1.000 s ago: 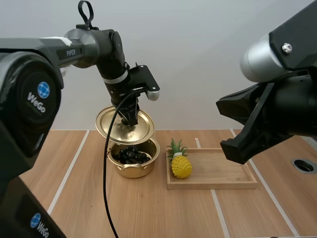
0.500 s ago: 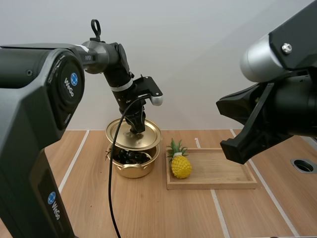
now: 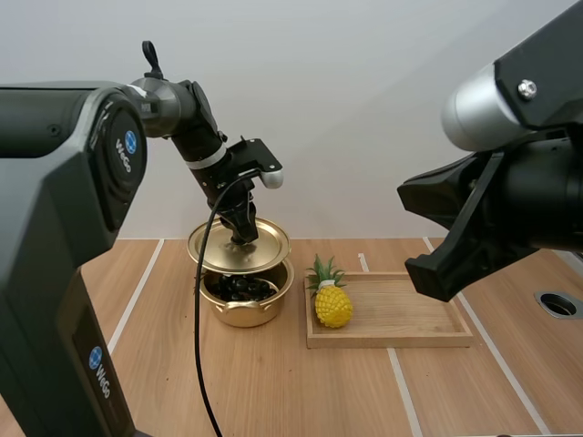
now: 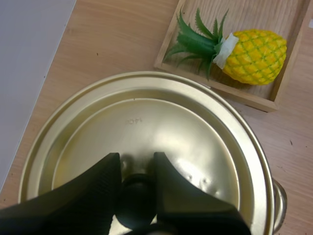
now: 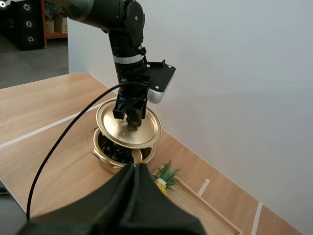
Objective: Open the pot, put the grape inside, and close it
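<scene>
I am pinching the black knob (image 4: 136, 198) of the gold lid (image 3: 239, 248) with my left gripper (image 3: 242, 229). In the left wrist view my two fingers (image 4: 100, 181) are standing a little apart, one on each side of the knob, with the lid's round top (image 4: 146, 127) spreading out beneath them. I am holding the lid just above the gold pot (image 3: 246, 308), not seated. Its near edge is sitting clear of the pot's rim, and I cannot tell whether its far edge is touching. Through that near gap the dark grapes (image 3: 239, 288) are showing, lying inside the pot. The pot is standing on the wooden table (image 3: 273, 382), left of the middle.

Just right of the pot a yellow pineapple (image 3: 332, 305) with green leaves is standing in the left end of a shallow wooden tray (image 3: 410, 326). In the left wrist view the same pineapple (image 4: 254, 49) is lying beside the lid's rim, inside the tray's corner (image 4: 220, 88).

My right gripper (image 5: 133, 169) is hanging well apart from all this, up on the near right. Its fingers are pressed together into one dark wedge, pinching nothing and pointing toward the pot (image 5: 122, 156) and the lid (image 5: 128, 128) over it.
</scene>
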Robot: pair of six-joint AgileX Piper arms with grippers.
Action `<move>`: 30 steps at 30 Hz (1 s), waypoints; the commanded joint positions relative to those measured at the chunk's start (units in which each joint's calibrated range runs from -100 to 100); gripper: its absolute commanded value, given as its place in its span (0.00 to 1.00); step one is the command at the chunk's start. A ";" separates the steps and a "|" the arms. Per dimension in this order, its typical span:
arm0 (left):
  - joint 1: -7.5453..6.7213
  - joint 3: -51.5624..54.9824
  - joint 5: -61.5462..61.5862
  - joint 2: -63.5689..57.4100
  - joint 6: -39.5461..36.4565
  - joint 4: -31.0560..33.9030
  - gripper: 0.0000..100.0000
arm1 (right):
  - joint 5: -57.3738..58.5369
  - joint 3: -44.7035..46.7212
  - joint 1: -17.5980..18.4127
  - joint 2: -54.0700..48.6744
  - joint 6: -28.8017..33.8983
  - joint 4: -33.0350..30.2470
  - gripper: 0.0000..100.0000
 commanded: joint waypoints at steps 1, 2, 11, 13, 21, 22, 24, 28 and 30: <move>0.04 -0.67 0.85 0.37 0.52 -1.36 0.00 | 0.00 0.08 -0.20 -0.60 -0.17 -0.32 0.00; 0.04 -0.67 0.85 0.85 0.67 -1.36 0.00 | 0.00 0.08 -0.20 -0.60 -0.17 -0.32 0.00; 0.04 -0.12 0.85 3.06 0.82 -1.36 0.00 | 0.00 0.08 -0.20 -0.60 -0.17 -0.32 0.00; 0.04 0.41 0.69 3.06 0.86 -1.36 0.00 | 0.00 0.08 -0.20 -0.60 -0.17 -0.32 0.00; 0.04 2.72 -0.61 3.06 2.07 -4.71 0.00 | 0.00 0.08 -0.20 -0.60 -0.17 -0.32 0.00; 0.04 2.86 -0.61 3.06 2.07 -4.71 0.00 | 0.00 0.08 -0.20 -0.60 -0.17 -0.32 0.00; 0.04 3.43 -1.31 3.06 2.17 -4.85 0.00 | 0.00 0.08 -0.20 -0.60 -0.17 -0.32 0.00; 0.04 4.50 -5.31 3.06 2.17 -4.85 0.00 | 0.00 0.08 -0.20 -0.60 -0.17 -0.32 0.00; 0.04 5.13 -5.67 3.06 2.76 -4.96 0.00 | 0.00 0.08 -0.20 -0.60 -0.17 -0.32 0.00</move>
